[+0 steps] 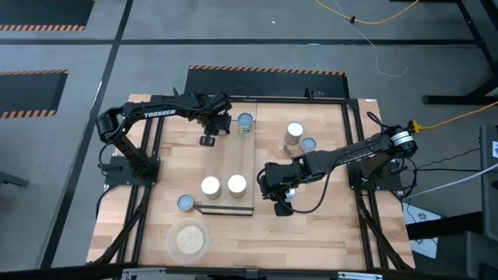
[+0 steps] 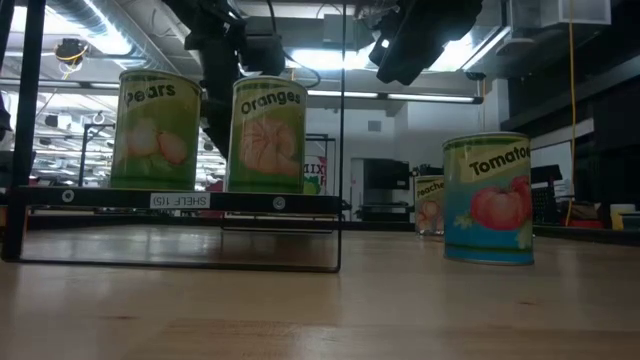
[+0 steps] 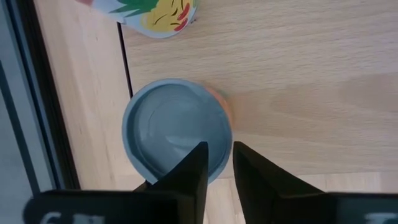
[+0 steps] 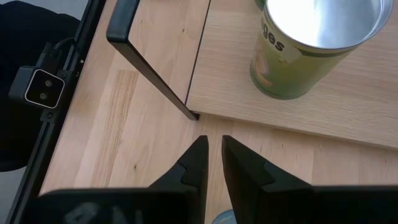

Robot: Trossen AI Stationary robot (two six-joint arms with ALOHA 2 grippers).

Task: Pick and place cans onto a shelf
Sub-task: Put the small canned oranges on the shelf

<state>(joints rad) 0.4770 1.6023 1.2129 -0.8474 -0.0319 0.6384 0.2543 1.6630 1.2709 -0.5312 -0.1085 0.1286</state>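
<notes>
The shelf [image 1: 226,155] is a long pale board. Two cans stand upright on its near end: a Pears can [image 2: 155,130] and an Oranges can [image 2: 268,135], white-topped in the high view [image 1: 210,186] [image 1: 236,185]. A blue-grey-topped can [image 1: 246,120] stands at the shelf's far end. My left gripper [image 3: 217,155] is shut and hovers above that can's rim [image 3: 177,127]. My right gripper [image 4: 213,149] is shut and raised off the shelf's near right corner, beside the Oranges can [image 4: 311,50]. A Tomato can [image 2: 488,200] stands on the table under my right arm.
A blue-grey-topped can [image 1: 187,203] stands on the table left of the shelf's near end. More cans [image 1: 294,134] [image 1: 309,145] stand right of the shelf. A round dish of beige grains [image 1: 189,239] sits near the front edge. A multicoloured can stands right of the far can.
</notes>
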